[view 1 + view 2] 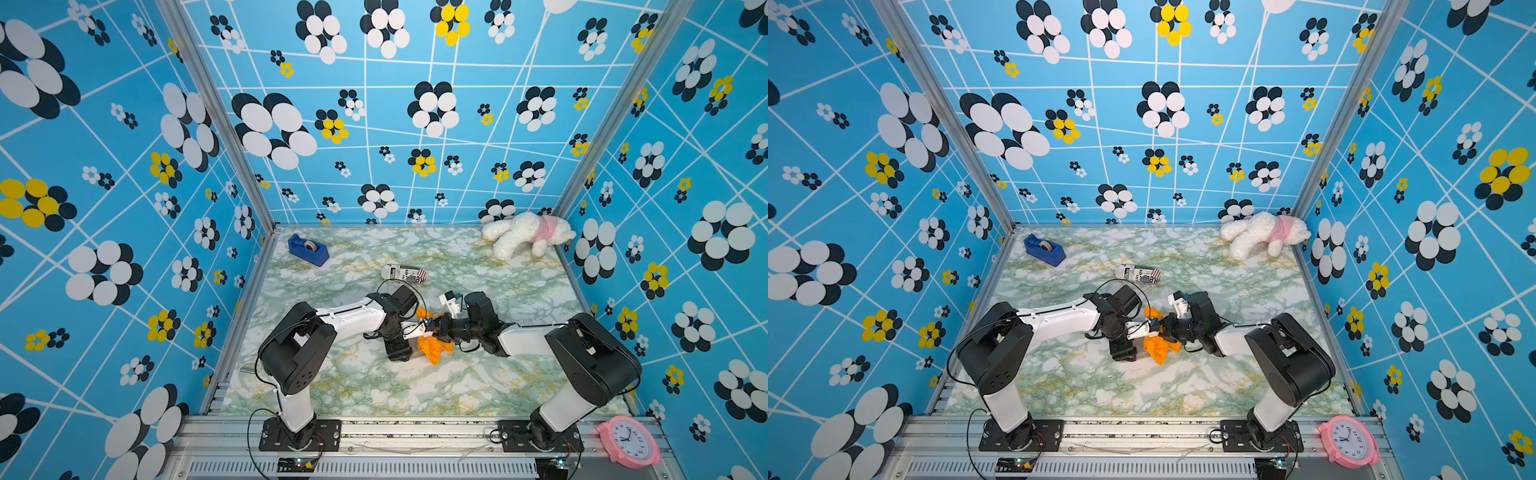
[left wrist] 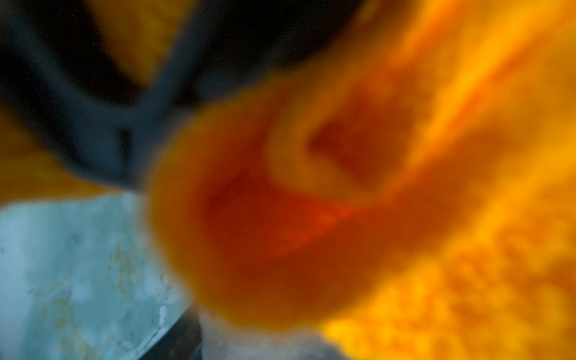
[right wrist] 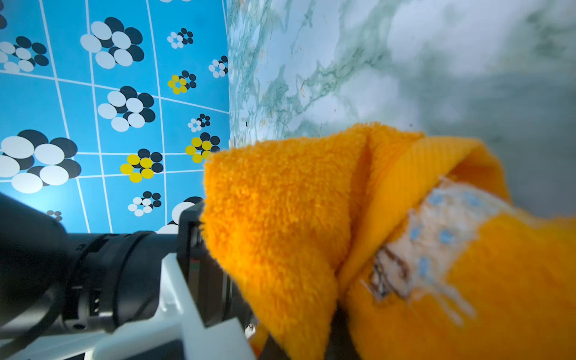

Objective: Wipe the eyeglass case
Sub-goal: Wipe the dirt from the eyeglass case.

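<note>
Wiping half-blind: your right gripper (image 1: 432,327) pinches orange cloth (image 1: 434,349); left gripper (image 1: 411,337) pressed against it, open or closed you cannot tell. Loose folds may snag left jaws, yanking cloth free.

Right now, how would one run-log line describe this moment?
right gripper: shut on orange cloth | left gripper: at cloth, state unclear
</note>
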